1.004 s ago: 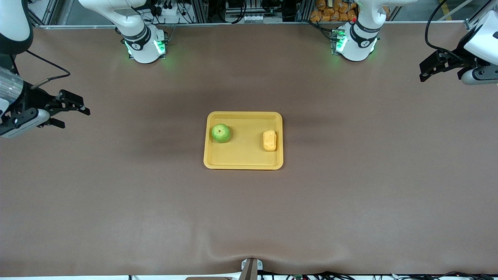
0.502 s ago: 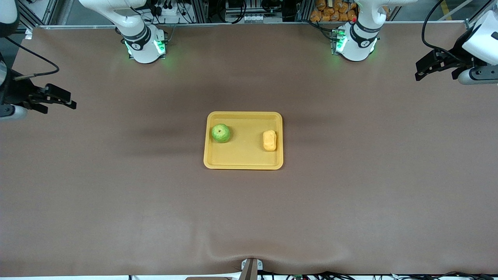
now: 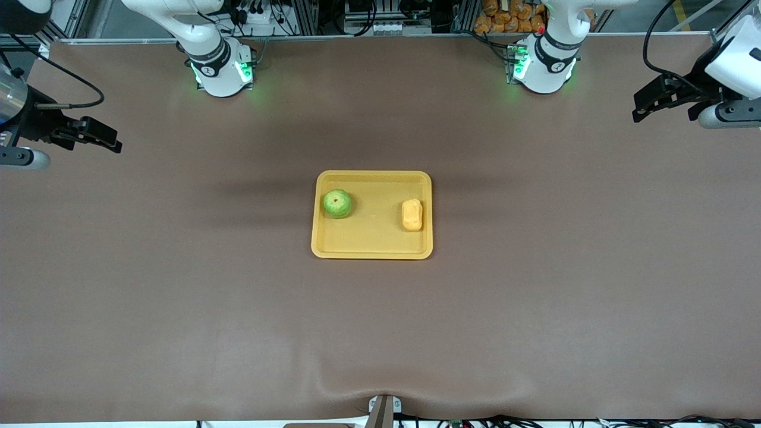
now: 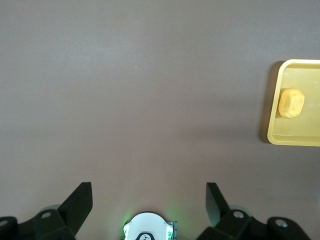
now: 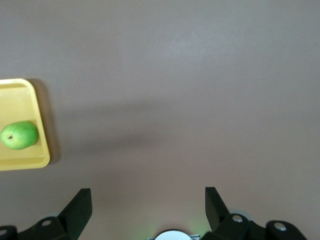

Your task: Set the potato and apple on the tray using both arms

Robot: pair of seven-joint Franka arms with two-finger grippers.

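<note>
The yellow tray [image 3: 371,244] lies in the middle of the table. The green apple [image 3: 337,203] rests in it at the end toward the right arm. The yellow-orange potato [image 3: 411,214] rests in it at the end toward the left arm. My left gripper [image 3: 645,104] is open and empty, held high over the table's end, well away from the tray. My right gripper [image 3: 104,138] is open and empty, high over the other end. The left wrist view shows the potato [image 4: 291,103] and the tray's rim [image 4: 272,136]. The right wrist view shows the apple [image 5: 19,135] in the tray [image 5: 42,150].
The brown table mat [image 3: 380,333] spreads wide around the tray. Both arm bases [image 3: 220,71] [image 3: 544,68] glow green along the table's edge farthest from the front camera. Cables and orange packets [image 3: 505,15] lie past that edge.
My right gripper has risen and drawn back toward its end of the table, then settled. My left gripper has shifted slightly. The apple, potato and tray have not moved.
</note>
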